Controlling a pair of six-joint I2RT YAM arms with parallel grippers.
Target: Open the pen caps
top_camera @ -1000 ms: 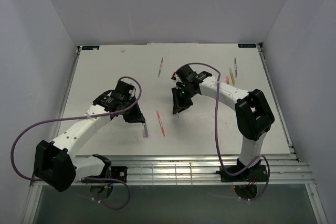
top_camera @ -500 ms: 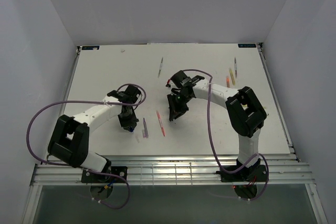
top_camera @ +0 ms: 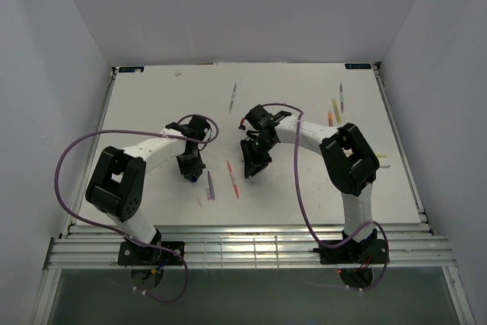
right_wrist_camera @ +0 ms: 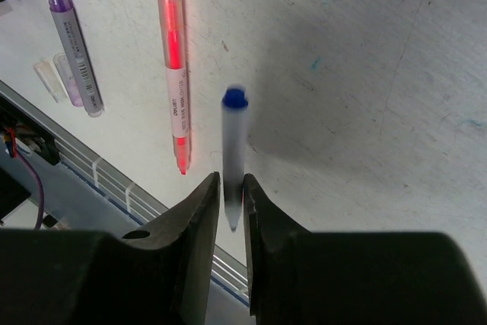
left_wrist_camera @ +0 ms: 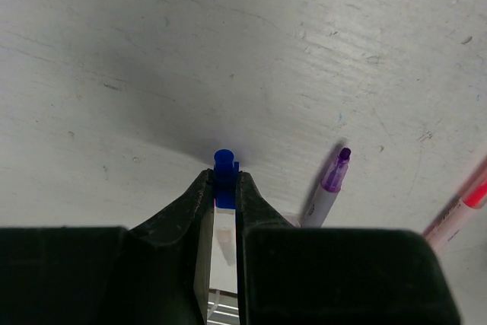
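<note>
We see the left gripper clamped on the blue cap. The cap's top pokes out past the fingertips at the middle of the left wrist view, close over the table. To its right lies the purple pen, and the red pen cuts across the lower right corner.

In the right wrist view the right gripper has its fingers nearly together, with the blue pen standing between them. The pen's blue end points up the frame and its fine tip sits down in the gap. The pen is blurred, and we cannot tell whether the fingers press on it or merely flank it. Left of it the red pen lies lengthwise on the table, and the purple pen is in the upper left corner with two small clear tubes just beside it.

From above, both grippers sit near the middle of the frame, the left one left of the purple pen and the right one right of the red pen. One more pen lies upper centre, and several others lie at the upper right.
</note>
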